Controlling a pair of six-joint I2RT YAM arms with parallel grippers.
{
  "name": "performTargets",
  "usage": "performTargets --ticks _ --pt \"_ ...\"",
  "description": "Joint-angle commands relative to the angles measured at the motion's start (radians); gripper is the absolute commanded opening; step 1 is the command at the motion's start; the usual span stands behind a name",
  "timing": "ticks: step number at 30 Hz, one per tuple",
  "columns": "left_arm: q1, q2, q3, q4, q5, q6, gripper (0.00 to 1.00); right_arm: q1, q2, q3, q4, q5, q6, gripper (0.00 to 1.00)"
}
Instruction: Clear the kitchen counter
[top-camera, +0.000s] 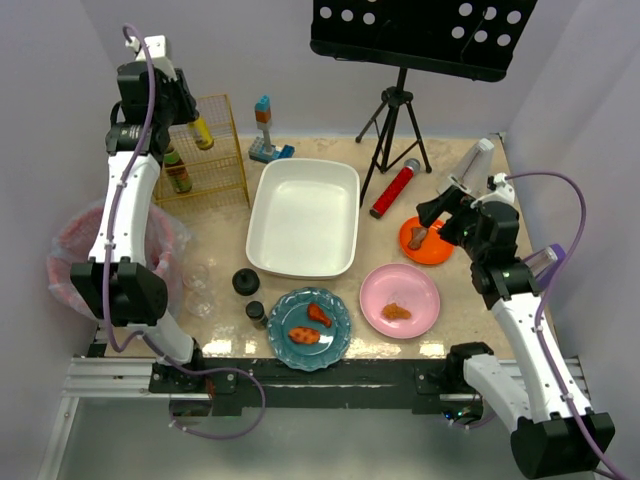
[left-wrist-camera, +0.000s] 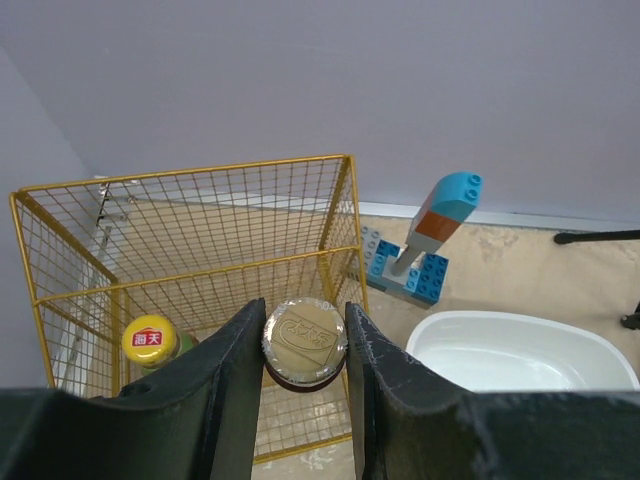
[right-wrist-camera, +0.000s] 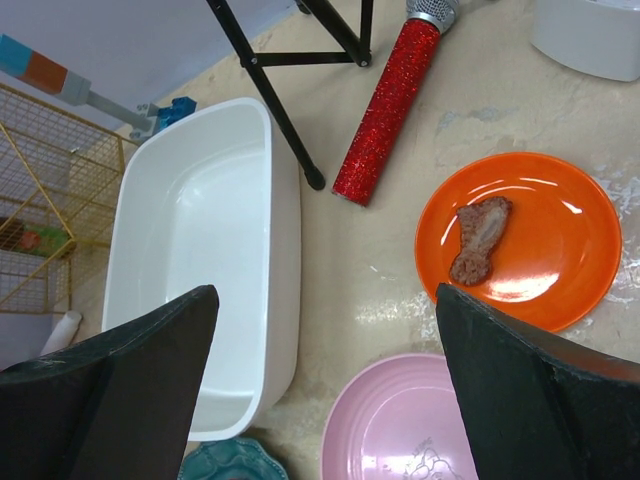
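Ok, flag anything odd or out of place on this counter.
A red glitter microphone lies flat on the kitchen counter beside a music stand's tripod, and a toy block tower stands at the back: none are kitchen items. Nothing looks spilled or broken.

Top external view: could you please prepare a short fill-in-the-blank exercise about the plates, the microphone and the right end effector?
1. The teal plate carries ____ pieces of food.
2. The pink plate carries ____ piece of food.
3. The plate nearest the red microphone is ____ in colour.
4. The right end effector has its jaws wide ____.
Missing words: two; one; orange; open.
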Motion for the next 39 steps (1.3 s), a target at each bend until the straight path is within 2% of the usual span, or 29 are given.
performTargets --ticks 1,22,39 --pt "0.037 0.016 0.065 0.11 -0.039 0.003 0.0 -0.005 -0.016 -0.017 0.031 -0.021 -0.014 0.95" --pt "0.039 -0.024 -0.202 0.39 -0.165 0.05 0.0 -0.005 0.027 -0.047 0.085 -0.051 -0.017 0.95" --pt "0.039 -0.016 -0.296 0.446 -0.18 0.05 0.0 -0.005 0.029 -0.054 0.081 -0.049 -0.018 0.95"
